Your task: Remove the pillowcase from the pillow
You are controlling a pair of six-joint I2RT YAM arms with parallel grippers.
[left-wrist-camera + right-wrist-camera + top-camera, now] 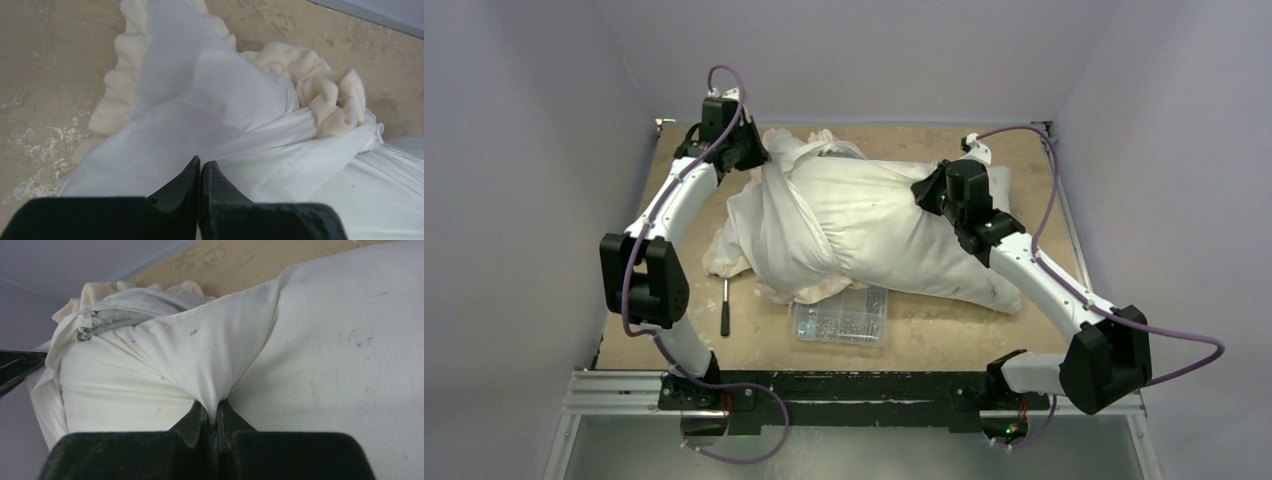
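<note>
The plump off-white pillow [969, 275] lies across the table, its right end bare and smudged [345, 350]. The pillowcase [824, 215] is bunched over its left end, cream-white face out, with frill [732, 258] spilling at the left. My left gripper [759, 150] is at the far left corner, shut on thin white pillowcase fabric [200, 100] that stretches taut from its tips [201, 162]; cream frill [330, 95] bunches beyond. My right gripper [922, 190] sits on the pillow's far edge, shut [212, 412] on a fold of the pillow's own cover. A strip of grey plush [112, 320] shows.
A clear plastic box of small parts [842, 318] lies at the near edge in front of the pillow. A black-handled tool [725, 308] lies to its left. The wooden table [659, 240] is walled at the back and both sides.
</note>
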